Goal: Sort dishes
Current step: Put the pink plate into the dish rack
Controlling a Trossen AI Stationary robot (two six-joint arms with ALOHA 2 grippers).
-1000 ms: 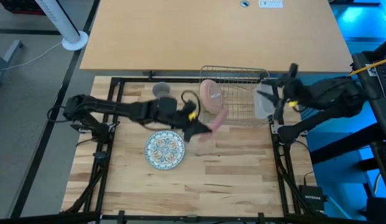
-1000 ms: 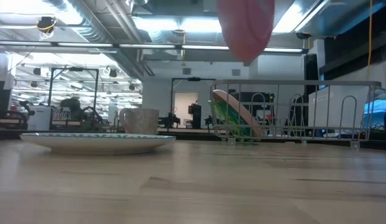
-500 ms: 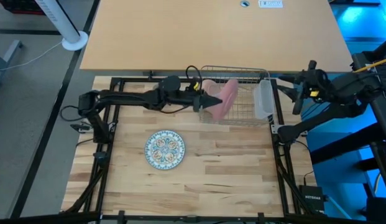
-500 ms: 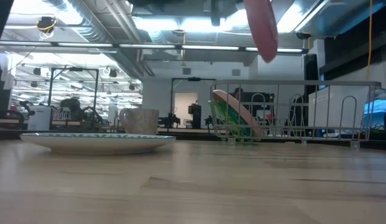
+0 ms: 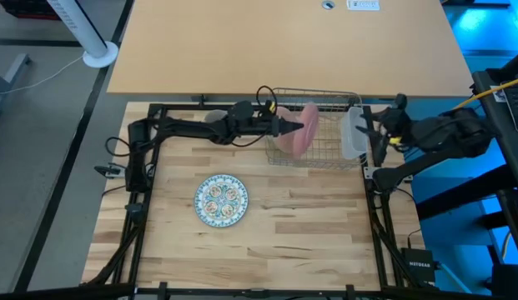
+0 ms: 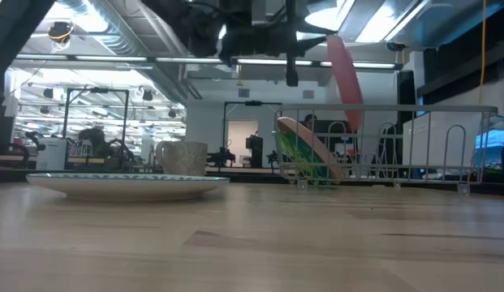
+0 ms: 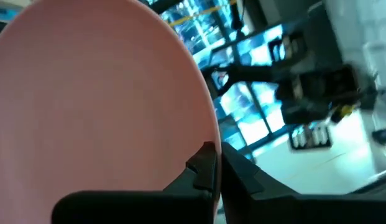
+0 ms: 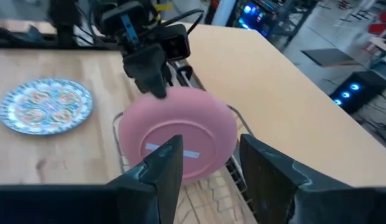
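1. The wire dish rack [image 5: 315, 125] stands at the counter's [image 5: 267, 233] far edge, with a translucent plastic tub [image 5: 353, 133] touching its right side
2. A green plate [image 6: 304, 152] leans tilted inside the rack; the small grey cup [image 6: 181, 157] stands left of the rack, partly under the left arm in the high view
3. The patterned plate [image 5: 221, 199] lies flat on the counter, well apart from the rack
4. The left gripper [image 5: 294, 127] has its jaws shut on the rim of the pink plate [image 5: 302, 132], which hangs on edge over the rack's wires, just beside the green plate
5. The right gripper [image 5: 377, 125] waits beside the tub with its jaws partly open, holding nothing
6. A second ago the pink plate was over the bare counter in front of the rack; it has since been carried above the rack, and the right arm has shifted a little beside the tub
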